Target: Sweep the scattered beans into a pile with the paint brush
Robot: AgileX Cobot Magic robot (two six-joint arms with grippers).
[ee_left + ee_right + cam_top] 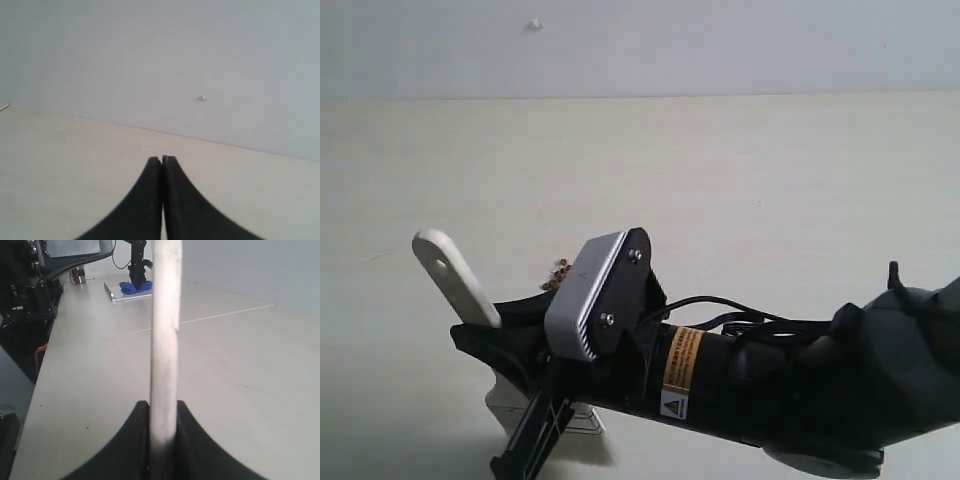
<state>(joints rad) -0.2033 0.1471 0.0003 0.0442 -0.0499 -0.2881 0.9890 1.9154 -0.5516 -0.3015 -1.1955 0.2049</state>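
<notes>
- My right gripper (164, 412) pinches the flat, pale wooden-handled paint brush (465, 290) mid-handle. The handle leans far-left and the bristle end is down, near side.
- Tiny reddish-brown beans (561, 268): a few show just far-right of the grip. Any others would be hidden behind the arm.
- Left gripper (162, 161) is pressed together and empty. I judge the right arm nearer.

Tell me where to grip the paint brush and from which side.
Take the paint brush mid-handle, fingers closing across it from the side. The handle is straight, slim and stands tilted with the holed end up, leaving the head free to sweep. The right gripper is shut on it there.
</notes>
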